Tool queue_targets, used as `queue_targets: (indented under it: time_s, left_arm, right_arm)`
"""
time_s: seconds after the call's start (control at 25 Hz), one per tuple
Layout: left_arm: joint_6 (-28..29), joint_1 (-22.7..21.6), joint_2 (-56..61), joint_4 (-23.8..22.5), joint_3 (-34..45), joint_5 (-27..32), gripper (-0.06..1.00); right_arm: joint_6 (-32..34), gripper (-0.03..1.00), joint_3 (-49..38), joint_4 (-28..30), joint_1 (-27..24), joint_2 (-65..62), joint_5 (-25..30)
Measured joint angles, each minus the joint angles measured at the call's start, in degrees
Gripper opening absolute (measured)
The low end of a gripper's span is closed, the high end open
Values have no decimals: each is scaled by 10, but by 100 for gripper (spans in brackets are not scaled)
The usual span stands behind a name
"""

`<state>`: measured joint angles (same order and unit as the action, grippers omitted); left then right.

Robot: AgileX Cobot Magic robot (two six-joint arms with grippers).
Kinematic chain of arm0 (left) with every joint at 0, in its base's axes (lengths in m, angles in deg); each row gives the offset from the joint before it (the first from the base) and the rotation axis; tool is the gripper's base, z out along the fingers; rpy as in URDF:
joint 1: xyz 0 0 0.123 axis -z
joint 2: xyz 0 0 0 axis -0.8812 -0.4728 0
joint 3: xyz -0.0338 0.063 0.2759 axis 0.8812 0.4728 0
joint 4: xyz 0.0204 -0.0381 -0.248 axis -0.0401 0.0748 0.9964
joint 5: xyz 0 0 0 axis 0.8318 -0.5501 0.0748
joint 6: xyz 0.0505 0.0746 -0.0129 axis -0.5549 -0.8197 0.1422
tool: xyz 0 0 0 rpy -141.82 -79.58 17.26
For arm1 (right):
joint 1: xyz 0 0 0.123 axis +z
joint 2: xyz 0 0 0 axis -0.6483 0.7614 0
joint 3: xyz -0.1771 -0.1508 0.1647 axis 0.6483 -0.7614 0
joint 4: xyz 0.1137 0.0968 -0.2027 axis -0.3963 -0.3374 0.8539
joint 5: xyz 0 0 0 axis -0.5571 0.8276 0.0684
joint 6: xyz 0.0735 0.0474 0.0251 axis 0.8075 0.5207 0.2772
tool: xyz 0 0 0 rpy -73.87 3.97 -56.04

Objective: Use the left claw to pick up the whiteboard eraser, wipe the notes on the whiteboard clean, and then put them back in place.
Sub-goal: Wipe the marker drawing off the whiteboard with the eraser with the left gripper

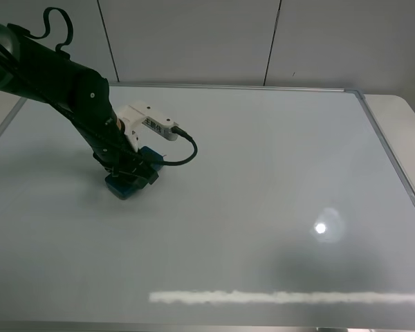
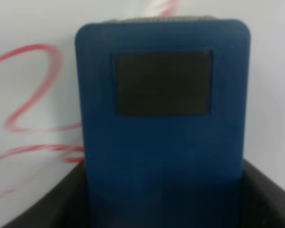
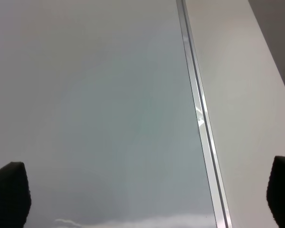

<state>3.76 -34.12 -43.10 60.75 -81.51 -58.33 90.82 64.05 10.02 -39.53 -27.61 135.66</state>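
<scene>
Left wrist view is nearly filled by the eraser [image 2: 161, 123], a blue block with a dark patch on its face, sitting between the dark fingers [image 2: 42, 211] of the left gripper [image 1: 130, 178]. The fingers appear closed snugly on its sides, with no gap showing. Loops of the red scribble [image 2: 33, 95] run on the whiteboard [image 1: 263, 173] right beside the eraser and partly under its edge, so most of the marks are not yet wiped. To do this step well, I judge the pad should stay flat and pressed evenly on the glossy surface, then sweep sideways across the loops in overlapping passes. The grip should be firm enough that the block does not twist or tip onto an edge, which would leave streaks. In the exterior high view the eraser sits left of centre on the whiteboard. The left arm [image 1: 62, 76] reaches in from the upper left of the frame and slopes steeply down to it, wrist bent so the fingers point downward, with a white wrist box [image 1: 151, 121] and a looping black cable on the right side. The right gripper [image 3: 147, 199] hangs over the whiteboard's metal edge, fingers spread wide and holding nothing.
</scene>
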Motion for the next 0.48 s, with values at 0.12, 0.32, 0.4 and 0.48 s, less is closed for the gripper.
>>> queue_targets:
  time_s: [0.12,0.32,0.4,0.48]
  left_arm:
    - [0,29,-3,18,0,-1,55]
    - [-7,41,-4,22,0,-2,55]
    - [-13,30,-6,24,0,-5,55]
    - [-25,11,-11,28,-1,-11,55]
  right_arm:
    - [0,99,0,0,0,0,0]
    - [0,99,0,0,0,0,0]
    - [0,99,0,0,0,0,0]
    - [0,99,0,0,0,0,0]
